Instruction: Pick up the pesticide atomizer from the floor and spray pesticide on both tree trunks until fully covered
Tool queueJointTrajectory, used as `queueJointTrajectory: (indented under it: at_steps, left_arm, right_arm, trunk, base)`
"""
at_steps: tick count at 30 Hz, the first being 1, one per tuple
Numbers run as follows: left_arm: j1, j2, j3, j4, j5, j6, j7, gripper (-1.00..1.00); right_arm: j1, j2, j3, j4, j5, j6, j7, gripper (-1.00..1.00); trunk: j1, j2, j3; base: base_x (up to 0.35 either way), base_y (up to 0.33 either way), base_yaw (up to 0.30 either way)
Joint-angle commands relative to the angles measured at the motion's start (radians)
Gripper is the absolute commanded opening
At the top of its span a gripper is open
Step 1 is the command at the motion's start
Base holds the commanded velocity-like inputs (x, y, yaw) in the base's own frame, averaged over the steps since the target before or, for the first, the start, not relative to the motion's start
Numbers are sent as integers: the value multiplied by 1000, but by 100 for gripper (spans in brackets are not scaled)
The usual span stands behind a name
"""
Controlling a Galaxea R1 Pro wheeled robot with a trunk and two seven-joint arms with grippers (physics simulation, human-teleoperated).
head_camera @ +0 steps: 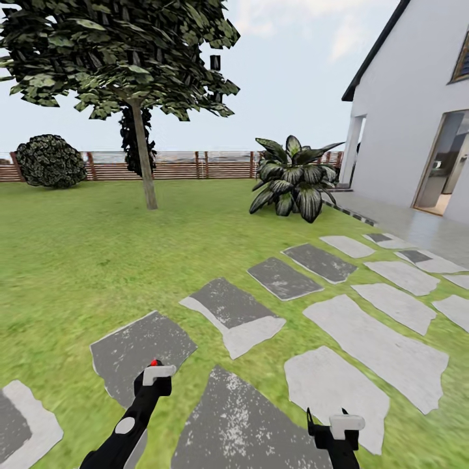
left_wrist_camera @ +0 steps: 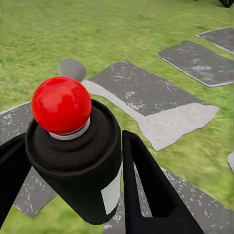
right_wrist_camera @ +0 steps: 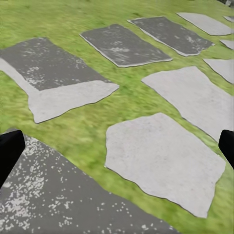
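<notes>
The pesticide atomizer (left_wrist_camera: 73,161) is a dark bottle with a white label and a red ball on top. My left gripper (left_wrist_camera: 78,185) is shut on it, one finger on each side. In the head view the left gripper (head_camera: 155,381) holds the atomizer (head_camera: 158,373) low over the paving. My right gripper (head_camera: 335,430) is open and holds nothing. Its fingertips (right_wrist_camera: 9,151) sit at the edges of the right wrist view, over stone and grass. One tree (head_camera: 124,58) stands far ahead at the left of the garden lawn (head_camera: 78,260), its pale trunk (head_camera: 144,163) bare below the crown.
Grey paving stones (head_camera: 371,345) run from under me toward a white house (head_camera: 417,117) at the right. A striped-leaf plant (head_camera: 293,176) stands by the house corner. A round bush (head_camera: 51,161) and a slat fence (head_camera: 195,165) line the far edge.
</notes>
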Motion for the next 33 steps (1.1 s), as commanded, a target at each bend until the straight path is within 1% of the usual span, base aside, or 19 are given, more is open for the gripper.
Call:
queueJointTrajectory:
  at_steps: [1, 8, 33]
  left_arm:
    - [-1, -1, 7, 1, -7, -3, -2, -100]
    - [-1, -2, 7, -1, -7, -3, -2, -100]
    - [-1, -2, 7, -1, -6, -5, -2, -100]
  right_arm:
    - [-1, -2, 8, 0, 0, -1, -10, 100]
    - [-1, -1, 8, 0, 1, -1, -10, 100]
    - [-1, -1, 8, 1, 2, -1, -10, 100]
  trunk:
    - [-4, 6, 2]
    - [-31, 55, 29]
    - [-127, 230, 131]
  base:
    - [0, 0, 73]
    - [0, 0, 204]
    - [0, 0, 260]
